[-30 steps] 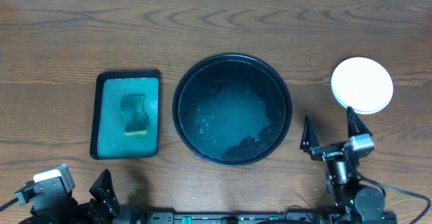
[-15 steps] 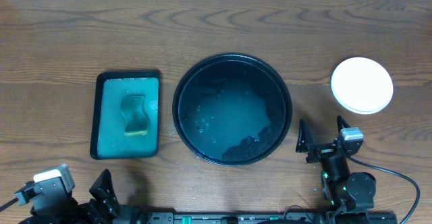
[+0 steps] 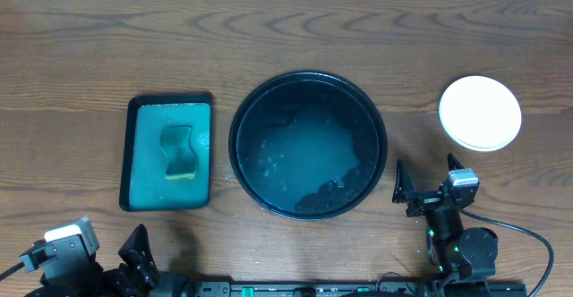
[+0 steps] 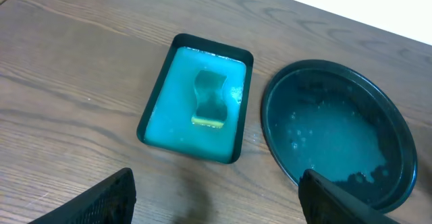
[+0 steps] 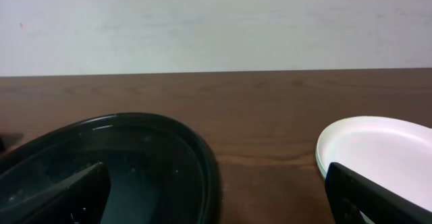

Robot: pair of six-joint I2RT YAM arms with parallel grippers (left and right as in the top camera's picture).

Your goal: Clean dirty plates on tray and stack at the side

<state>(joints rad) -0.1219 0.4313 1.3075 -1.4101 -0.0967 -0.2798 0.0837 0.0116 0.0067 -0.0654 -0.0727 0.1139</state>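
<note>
The round black tray [image 3: 380, 118] sits mid-table with a wet teal film and no plates in it; it also shows in the left wrist view [image 4: 405, 136] and the right wrist view [image 5: 202, 156]. The plates [image 3: 480, 112] lie stacked at the right of the tray, white one on top, pale green edges showing beneath in the right wrist view [image 5: 378, 150]. My right gripper [image 3: 428, 182] is open and empty, low between tray and stack; it also shows in the right wrist view [image 5: 219, 200]. My left gripper [image 4: 216, 200] is open and empty at the near left.
A dark green rectangular tray [image 3: 128, 154] holding teal liquid and a sponge [image 3: 179, 151] stands left of the black tray; both also show in the left wrist view, tray [image 4: 152, 113] and sponge [image 4: 210, 101].
My right gripper has drawn back toward the near edge, away from the plate stack, and lowered. The left arm has not moved.
</note>
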